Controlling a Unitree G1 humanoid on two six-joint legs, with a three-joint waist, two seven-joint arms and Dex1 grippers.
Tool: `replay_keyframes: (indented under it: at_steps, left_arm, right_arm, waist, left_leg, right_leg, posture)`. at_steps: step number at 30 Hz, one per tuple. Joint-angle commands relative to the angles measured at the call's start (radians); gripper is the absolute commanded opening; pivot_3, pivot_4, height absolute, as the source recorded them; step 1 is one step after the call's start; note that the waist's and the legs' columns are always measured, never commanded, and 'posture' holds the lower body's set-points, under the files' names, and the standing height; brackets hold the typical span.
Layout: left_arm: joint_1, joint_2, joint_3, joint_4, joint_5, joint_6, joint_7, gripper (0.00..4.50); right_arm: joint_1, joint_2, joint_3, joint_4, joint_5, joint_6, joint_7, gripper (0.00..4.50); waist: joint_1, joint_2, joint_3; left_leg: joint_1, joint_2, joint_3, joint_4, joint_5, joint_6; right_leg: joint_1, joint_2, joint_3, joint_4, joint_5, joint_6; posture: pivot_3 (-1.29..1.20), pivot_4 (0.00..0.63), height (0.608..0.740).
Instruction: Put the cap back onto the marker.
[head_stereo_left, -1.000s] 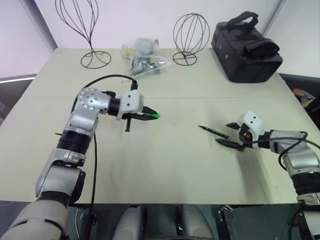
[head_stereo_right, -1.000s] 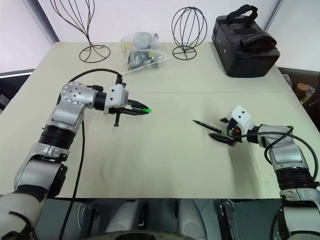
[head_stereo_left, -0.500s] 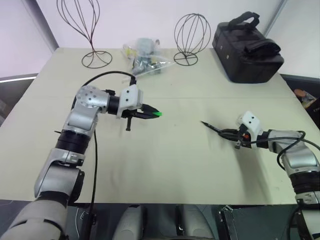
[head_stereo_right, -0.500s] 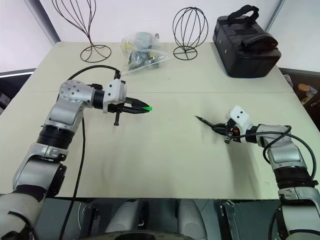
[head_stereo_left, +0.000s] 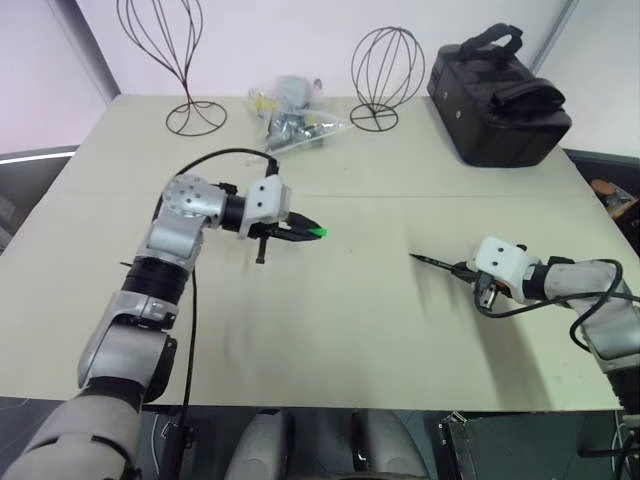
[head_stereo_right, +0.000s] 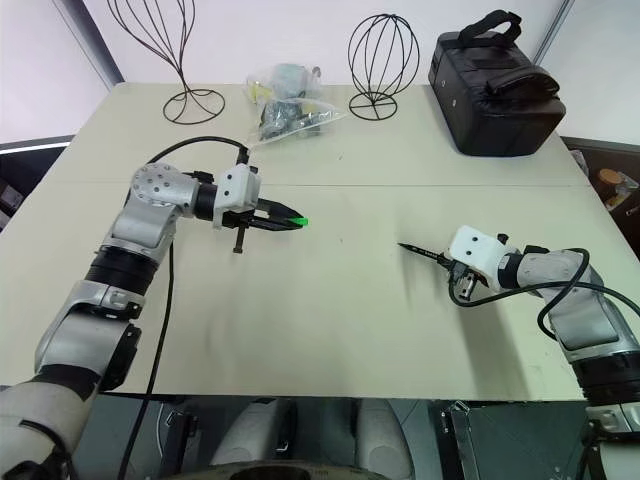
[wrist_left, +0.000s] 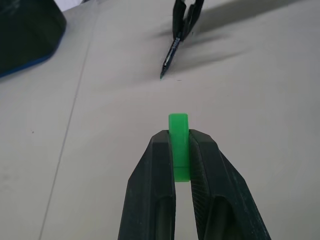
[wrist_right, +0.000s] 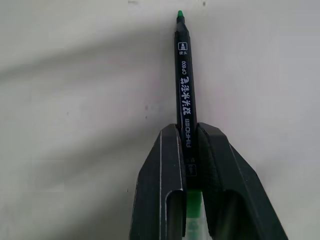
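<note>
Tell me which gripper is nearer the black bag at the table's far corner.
Right. The right gripper, shut on the marker, sits below the black bag on that same side; the left gripper, shut on the cap, is farther across the table.

Between my left gripper (head_stereo_left: 318, 232), clamped on the cap (head_stereo_left: 316, 232), and my right gripper (head_stereo_right: 452, 267), pinching the marker (head_stereo_right: 422, 254), I see bare table (head_stereo_left: 360, 320) with nothing in the path. The near half of the table is likewise open on both sides. Obstacles stand along the far edge: a tall wire stand (head_stereo_left: 177, 60) at far left, a plastic bag of small items (head_stereo_left: 290, 118) beside it, a round wire stand (head_stereo_left: 384, 72), and a black bag (head_stereo_left: 497, 96) at far right.
</note>
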Motion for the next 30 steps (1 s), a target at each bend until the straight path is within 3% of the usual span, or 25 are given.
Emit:
replay_keyframes:
  at_steps: [1, 14, 30]
  left_arm:
    - [-0.054, -0.023, -0.004, 0.072, 0.026, -0.131, 0.016, 0.0]
    - [-0.131, -0.108, -0.046, 0.311, 0.127, -0.458, 0.069, 0.0]
    - [-0.157, -0.146, -0.034, 0.402, 0.149, -0.488, 0.121, 0.0]
  right_arm:
    - [0.013, -0.031, -0.034, -0.151, -0.038, 0.039, -0.031, 0.07]
    - [-0.009, -0.017, -0.043, -0.499, -0.013, 0.332, -0.052, 0.07]
    - [-0.11, 0.042, 0.031, -0.621, 0.079, 0.511, -0.045, 0.07]
  waist:
    - [-0.002, 0.0, 0.0]
    - [0.0, 0.0, 0.0]
    - [-0.001, 0.0, 0.0]
  left_leg:
    - [0.0, 0.0, 0.0, 0.0, 0.0, 0.0]
    - [0.0, 0.0, 0.0, 0.0, 0.0, 0.0]
    - [-0.001, 0.0, 0.0, 0.0, 0.0, 0.0]
  right_leg:
    - [0.0, 0.0, 0.0, 0.0, 0.0, 0.0]
    - [0.0, 0.0, 0.0, 0.0, 0.0, 0.0]
    - [-0.001, 0.0, 0.0, 0.0, 0.0, 0.0]
  posture:
    - [0.0, 0.15, 0.74]
    - [0.0, 0.15, 0.74]
    - [0.0, 0.15, 0.74]
